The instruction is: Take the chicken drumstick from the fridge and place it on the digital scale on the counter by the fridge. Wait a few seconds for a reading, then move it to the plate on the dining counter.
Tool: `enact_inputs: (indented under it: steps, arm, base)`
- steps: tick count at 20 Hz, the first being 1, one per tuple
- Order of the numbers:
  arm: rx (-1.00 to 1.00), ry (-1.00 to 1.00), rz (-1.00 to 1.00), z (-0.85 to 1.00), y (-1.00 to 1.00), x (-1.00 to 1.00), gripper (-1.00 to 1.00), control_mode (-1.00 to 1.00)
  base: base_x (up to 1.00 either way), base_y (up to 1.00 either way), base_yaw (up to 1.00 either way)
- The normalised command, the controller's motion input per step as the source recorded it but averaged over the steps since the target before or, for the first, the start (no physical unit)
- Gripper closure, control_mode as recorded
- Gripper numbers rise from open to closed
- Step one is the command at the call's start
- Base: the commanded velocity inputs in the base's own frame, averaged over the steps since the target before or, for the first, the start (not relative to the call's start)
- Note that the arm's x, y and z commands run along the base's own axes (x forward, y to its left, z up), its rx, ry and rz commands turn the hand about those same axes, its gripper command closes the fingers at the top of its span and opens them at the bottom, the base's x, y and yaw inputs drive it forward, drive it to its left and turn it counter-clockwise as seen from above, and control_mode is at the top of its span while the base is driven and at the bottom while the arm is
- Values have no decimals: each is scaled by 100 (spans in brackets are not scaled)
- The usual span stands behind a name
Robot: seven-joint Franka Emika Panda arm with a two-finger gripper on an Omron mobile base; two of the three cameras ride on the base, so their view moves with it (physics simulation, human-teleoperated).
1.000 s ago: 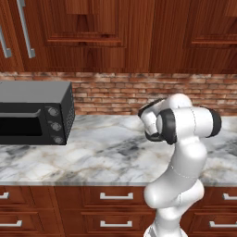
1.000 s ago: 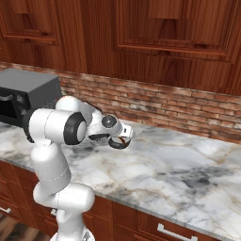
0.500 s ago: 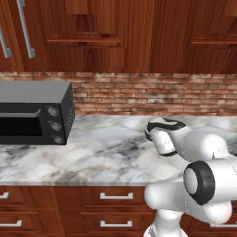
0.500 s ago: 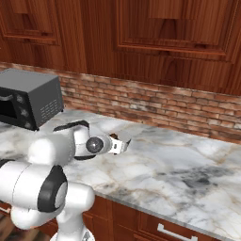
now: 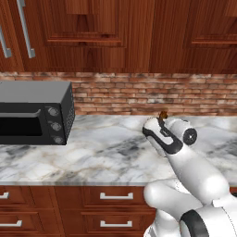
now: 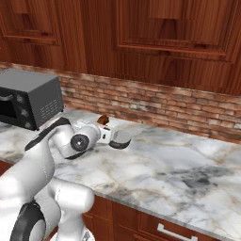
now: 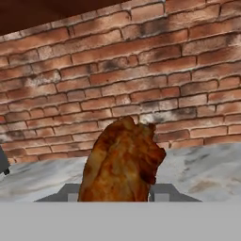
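The chicken drumstick (image 7: 123, 162), a brown meat piece, stands upright between my gripper's (image 7: 120, 194) fingers, and both grey fingertips show beside it. My gripper is shut on it. In the left base view the drumstick (image 5: 162, 115) pokes up from the gripper (image 5: 161, 122), held a little above the marble counter (image 5: 102, 152) near the brick wall. The right base view shows the drumstick (image 6: 102, 120) above the gripper (image 6: 104, 127) over the counter (image 6: 179, 164). The digital scale shows on the counter beside the gripper; the fridge, plate and dining counter are out of view.
A black toaster oven (image 5: 34, 113) (image 6: 28, 96) stands on the counter's left end. A brick backsplash (image 5: 139, 95) and dark wooden wall cabinets (image 5: 115, 32) rise behind. Reddish-brown drawers with silver handles (image 5: 115, 196) run below the counter's front edge.
The arm has folded down and forward, its elbow dropping low over the counter's front edge. The gripper, still shut on the drumstick, has turned toward the brick wall.
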Motion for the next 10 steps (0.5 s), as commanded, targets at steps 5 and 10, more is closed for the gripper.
enact_inputs:
  steps: [5,10]
  arm:
    - [3,53,12,100,11,-39,100,-100]
    - [3,54,14,100,8,-72,100,-100]
  base:
    - [0,0,0]
    - [0,0,0]
